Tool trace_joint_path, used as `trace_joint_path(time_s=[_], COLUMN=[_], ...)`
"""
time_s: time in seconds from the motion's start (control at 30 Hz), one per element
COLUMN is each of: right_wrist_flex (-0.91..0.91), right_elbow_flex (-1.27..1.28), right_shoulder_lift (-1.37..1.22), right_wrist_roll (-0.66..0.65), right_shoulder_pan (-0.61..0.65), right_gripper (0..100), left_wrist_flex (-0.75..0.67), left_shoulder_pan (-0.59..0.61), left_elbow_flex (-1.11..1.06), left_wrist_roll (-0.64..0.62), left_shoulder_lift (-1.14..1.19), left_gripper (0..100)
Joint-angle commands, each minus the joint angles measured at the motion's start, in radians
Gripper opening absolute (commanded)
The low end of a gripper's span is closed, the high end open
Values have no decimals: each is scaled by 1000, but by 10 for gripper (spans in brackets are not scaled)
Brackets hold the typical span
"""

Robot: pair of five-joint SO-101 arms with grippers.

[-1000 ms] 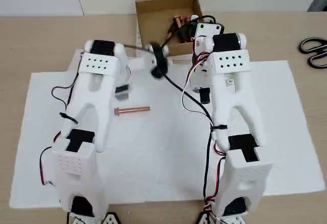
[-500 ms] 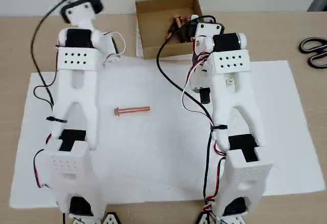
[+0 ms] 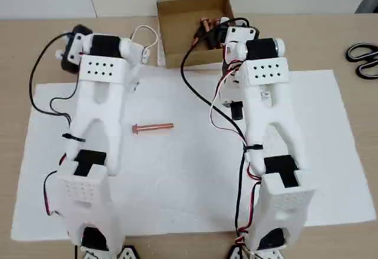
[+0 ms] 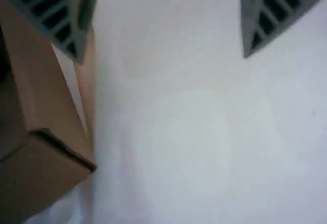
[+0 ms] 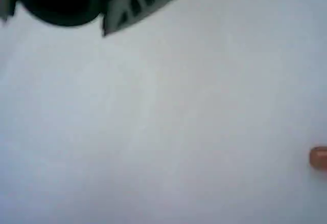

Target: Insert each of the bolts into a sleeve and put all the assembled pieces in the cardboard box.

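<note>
The left claw [image 4: 162, 54] is apart: its two ribbed fingers [image 4: 69, 14] stand wide from each other, and nothing is between them. It hangs over the white sheet [image 4: 204, 132], just beside a near corner of the cardboard box [image 4: 41, 111]. The right claw [image 3: 234, 106] hangs under its arm, over the same sheet; whether it is apart or together, I cannot tell. At an edge of the right wrist view, a copper end of the bolt [image 5: 319, 158] is seen on the sheet.

In the high view the bolt [image 3: 153, 128] lies flat on the sheet between the two arms, with its head toward the left arm, and it touches neither claw. The cardboard box [image 3: 177, 28] stands at the far side of the bench [image 3: 35, 46], just behind the sheet. Inside it, at its right side, several copper pieces [image 3: 205, 29] lie together. A pair of scissors [image 3: 363, 58] lies on the bench, well apart to the right.
</note>
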State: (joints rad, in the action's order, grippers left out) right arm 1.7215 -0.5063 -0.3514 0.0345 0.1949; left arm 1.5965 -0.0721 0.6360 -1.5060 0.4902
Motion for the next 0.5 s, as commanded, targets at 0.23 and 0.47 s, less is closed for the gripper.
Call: trace_joint_path(time_s=[0.23, 0.47], right_wrist_flex=[-5, -5], right_elbow_flex=[-3, -3], right_shoulder_lift=[62, 62], right_wrist_roll=[9, 9], right_shoulder_pan=[-7, -7], right_gripper=[4, 4], left_wrist_flex=[-48, 155], left_shoulder_pan=[-74, -164], left_elbow_flex=[-105, -107], left_wrist_roll=[-20, -23], left_shoulder_lift=[-64, -61], left_gripper=[193, 192])
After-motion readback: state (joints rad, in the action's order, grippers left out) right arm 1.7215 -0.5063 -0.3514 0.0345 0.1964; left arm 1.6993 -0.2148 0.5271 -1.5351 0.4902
